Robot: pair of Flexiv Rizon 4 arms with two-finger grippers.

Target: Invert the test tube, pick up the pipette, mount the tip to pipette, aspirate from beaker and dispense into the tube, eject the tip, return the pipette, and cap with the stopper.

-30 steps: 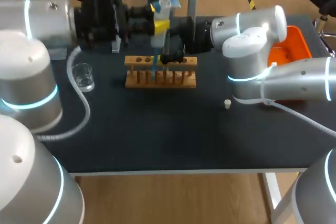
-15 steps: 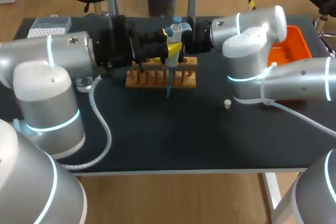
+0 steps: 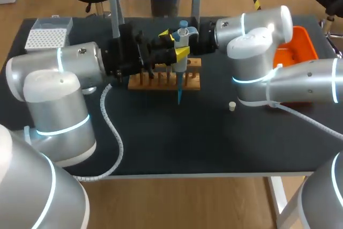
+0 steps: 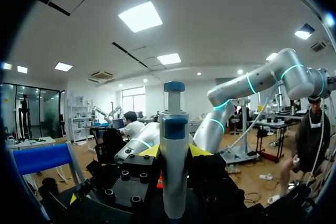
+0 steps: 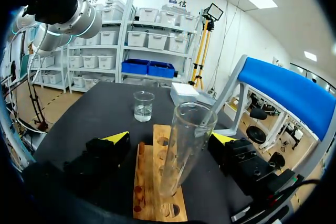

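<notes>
Over the wooden test tube rack (image 3: 144, 82), the left gripper (image 3: 174, 45) pinches the white-and-blue pipette (image 3: 180, 64), its blue tip (image 3: 179, 94) mounted. Behind the rack, the right gripper (image 5: 170, 138) stands spread around the clear glass test tube (image 5: 184, 145) slotted in it. Dispensing seems in hand; next, that tip needs lining up over the tube's mouth.

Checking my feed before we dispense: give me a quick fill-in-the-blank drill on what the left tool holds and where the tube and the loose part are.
1. The left tool is shut on the ___.
2. The test tube stands in the wooden ___.
3. The small white ___ lies alone on the table.

Missing words: pipette; rack; stopper.
</notes>
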